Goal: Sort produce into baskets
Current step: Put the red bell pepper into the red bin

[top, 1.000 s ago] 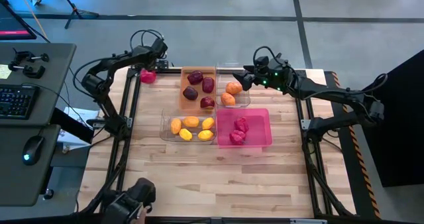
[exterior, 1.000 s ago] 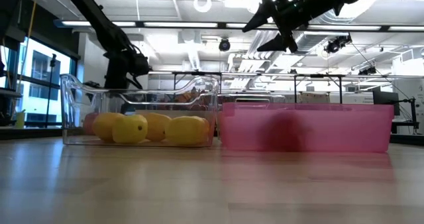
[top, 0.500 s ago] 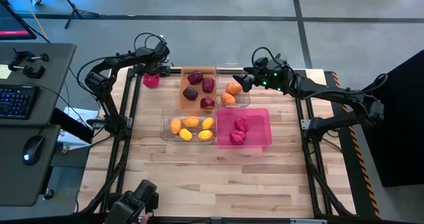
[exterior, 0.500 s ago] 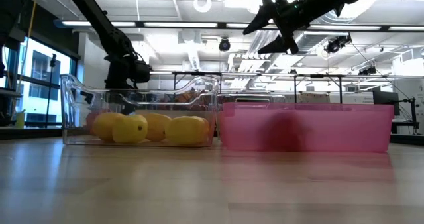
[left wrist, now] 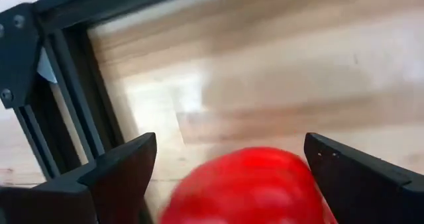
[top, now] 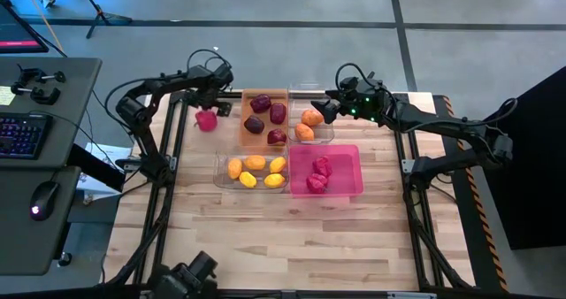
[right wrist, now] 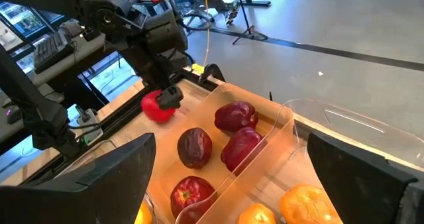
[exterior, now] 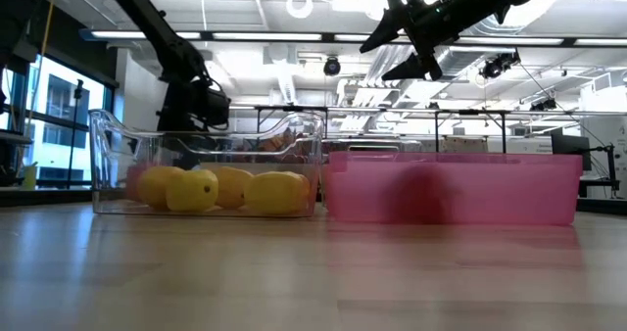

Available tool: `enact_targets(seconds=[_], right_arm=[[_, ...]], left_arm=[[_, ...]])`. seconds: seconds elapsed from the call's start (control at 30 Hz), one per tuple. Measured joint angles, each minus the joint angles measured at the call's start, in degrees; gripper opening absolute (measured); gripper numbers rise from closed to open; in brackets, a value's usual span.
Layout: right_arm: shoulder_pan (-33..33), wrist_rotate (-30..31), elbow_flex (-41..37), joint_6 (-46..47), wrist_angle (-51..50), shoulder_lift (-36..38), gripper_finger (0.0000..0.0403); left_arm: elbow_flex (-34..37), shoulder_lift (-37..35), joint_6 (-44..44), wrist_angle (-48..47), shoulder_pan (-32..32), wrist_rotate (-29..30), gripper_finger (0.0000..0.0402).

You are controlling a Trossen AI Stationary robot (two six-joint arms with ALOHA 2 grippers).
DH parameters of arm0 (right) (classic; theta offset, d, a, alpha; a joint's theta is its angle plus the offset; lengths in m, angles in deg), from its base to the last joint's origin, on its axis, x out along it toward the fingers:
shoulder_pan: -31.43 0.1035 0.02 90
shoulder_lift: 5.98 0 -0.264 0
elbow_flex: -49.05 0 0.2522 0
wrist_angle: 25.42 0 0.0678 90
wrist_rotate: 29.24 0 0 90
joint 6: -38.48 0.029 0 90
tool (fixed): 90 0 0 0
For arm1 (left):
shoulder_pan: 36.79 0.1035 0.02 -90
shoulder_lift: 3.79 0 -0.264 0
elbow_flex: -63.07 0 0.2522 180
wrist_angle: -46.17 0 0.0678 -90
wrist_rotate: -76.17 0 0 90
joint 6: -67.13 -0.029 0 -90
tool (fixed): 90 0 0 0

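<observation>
A bright red, rounded piece of produce [top: 206,119] is at the table's far left, beside the black frame rail, with my left gripper [top: 213,109] around it from above. In the left wrist view the red piece [left wrist: 245,184] fills the gap between the two fingers. My right gripper [top: 324,109] hangs open with nothing in it, high over the far clear basket [top: 311,122] that holds orange pieces. The orange basket [top: 264,118] holds maroon pieces, the near clear basket [top: 252,169] yellow ones, and the pink basket [top: 325,171] pink-red ones. My left gripper has the red piece between its two fingers, one finger [left wrist: 122,177] on each side of its rounded body [left wrist: 298,177]. The fingers come steeply from above. Whether the piece rests on the table or hangs just over it, I cannot tell.
Black frame rails [top: 177,131] run along the table's left and right sides. The four baskets sit clustered at the table's middle and far part. Bare wood [top: 292,237] lies toward the near edge. A desk with keyboard and mouse [top: 35,157] stands left of the table.
My left gripper has gone toward the table's near edge and a little toward the orange basket, sinking slightly and rolling at the wrist. The red piece has moved along with it, away from the far left corner. My right gripper has stayed put.
</observation>
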Motion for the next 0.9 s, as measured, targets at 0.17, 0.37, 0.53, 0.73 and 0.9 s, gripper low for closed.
enact_targets(seconds=[0.17, 0.37, 0.53, 0.73, 0.9], right_arm=[[0.0, 0.0, 0.0, 0.0, -0.2, 0.0, 0.0383], [0.0, 0.0, 0.0, 0.0, -1.0, 0.0, 0.0383], [0.0, 0.0, 0.0, 0.0, -1.3, 0.0, 0.0383], [0.0, 0.0, 0.0, 1.1, -1.4, 0.0, 0.0383], [0.0, 0.1, 0.0, 1.1, -1.4, 0.0, 0.0383]], left_arm=[[0.0, 0.0, -5.1, -3.0, -2.0, -0.1, 0.0369], [-1.7, -0.4, -12.1, -5.9, -2.5, -3.0, 0.0369], [-9.3, -0.4, -14.5, -11.5, -2.8, -3.1, 0.0369], [-11.6, -3.7, -14.1, -18.2, -5.4, -3.1, 0.0369], [-6.0, -6.3, -13.6, -17.2, -5.6, -3.5, 0.0369]])
